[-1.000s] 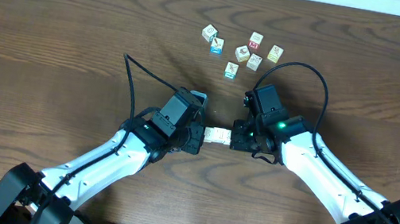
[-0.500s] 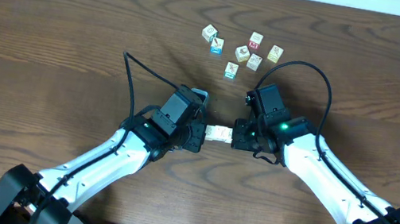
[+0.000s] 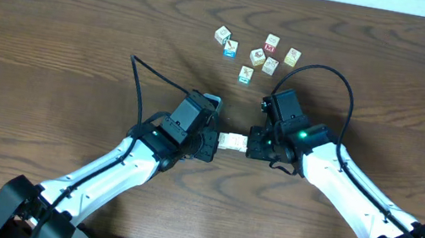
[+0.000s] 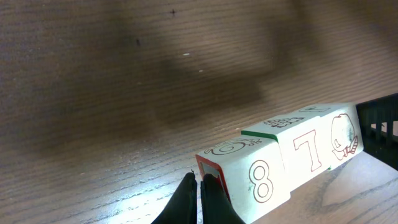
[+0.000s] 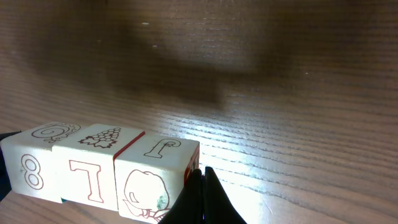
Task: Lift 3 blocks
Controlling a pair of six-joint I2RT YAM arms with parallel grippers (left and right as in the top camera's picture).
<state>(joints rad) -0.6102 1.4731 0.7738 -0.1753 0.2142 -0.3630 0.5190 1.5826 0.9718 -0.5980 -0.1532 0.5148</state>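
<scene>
The three blocks (image 3: 232, 143) form one tight row, end to end, near the middle of the wooden table (image 3: 53, 43). The left gripper (image 3: 215, 142) and right gripper (image 3: 249, 144) each have their fingers closed together, tips pressing opposite ends of the row.

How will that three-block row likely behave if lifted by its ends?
Likely to stay straight only while squeezed: the row of blocks is three separate cubes, pinched only endwise between the left gripper and right gripper. Smooth faces look slippery; small, so probably light.

Looks like a robotics lab bench: two cabled robot arms (image 3: 120, 162) at a wood-grain table (image 3: 56, 26).
</scene>
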